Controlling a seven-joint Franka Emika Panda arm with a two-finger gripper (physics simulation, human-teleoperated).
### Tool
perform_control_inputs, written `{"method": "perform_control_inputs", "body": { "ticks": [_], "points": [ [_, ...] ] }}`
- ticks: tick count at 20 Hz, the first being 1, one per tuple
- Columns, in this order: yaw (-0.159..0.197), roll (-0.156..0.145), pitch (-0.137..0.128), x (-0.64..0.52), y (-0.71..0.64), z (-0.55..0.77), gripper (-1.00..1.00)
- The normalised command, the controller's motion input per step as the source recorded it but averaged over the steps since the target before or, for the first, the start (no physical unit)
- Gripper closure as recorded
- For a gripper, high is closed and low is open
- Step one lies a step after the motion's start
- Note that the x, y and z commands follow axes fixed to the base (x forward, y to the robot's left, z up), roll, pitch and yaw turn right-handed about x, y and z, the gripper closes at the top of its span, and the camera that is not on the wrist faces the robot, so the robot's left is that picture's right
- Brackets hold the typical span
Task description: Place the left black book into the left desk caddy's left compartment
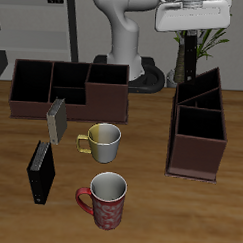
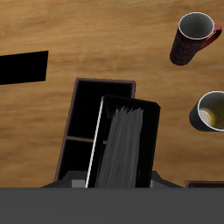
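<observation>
Hanging clasped in the gripper (image 2: 120, 181), left black book (image 2: 125, 140) sits over the right desk caddy; page edge faces the camera, long axis running along the caddy's length.

Wrist view: I see a black book (image 2: 127, 144) held on edge, page edges facing the camera, over a dark desk caddy (image 2: 87, 109) with a divider. On the wooden table (image 2: 105, 35) sit a red mug (image 2: 192, 37), a pale mug (image 2: 210, 111), and another black book (image 2: 23, 67) standing upright.
</observation>
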Motion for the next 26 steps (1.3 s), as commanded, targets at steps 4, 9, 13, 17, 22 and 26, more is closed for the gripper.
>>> {"method": "perform_control_inputs", "body": {
  "ticks": [4,9,13,17,22,26],
  "points": [
    [0.013,0.020,0.013,-0.56,0.07,-0.17,1.00],
    [0.040,0.013,0.039,-0.34,0.16,-0.26,1.00],
    [0.044,-0.011,0.016,-0.29,0.17,-0.12,1.00],
    [0.010,0.010,0.004,-0.28,0.17,-0.03,1.00],
    [0.037,0.042,-0.021,-0.27,0.21,0.00,1.00],
    [0.016,0.046,0.014,-0.23,0.22,-0.06,1.00]
  ]
}}
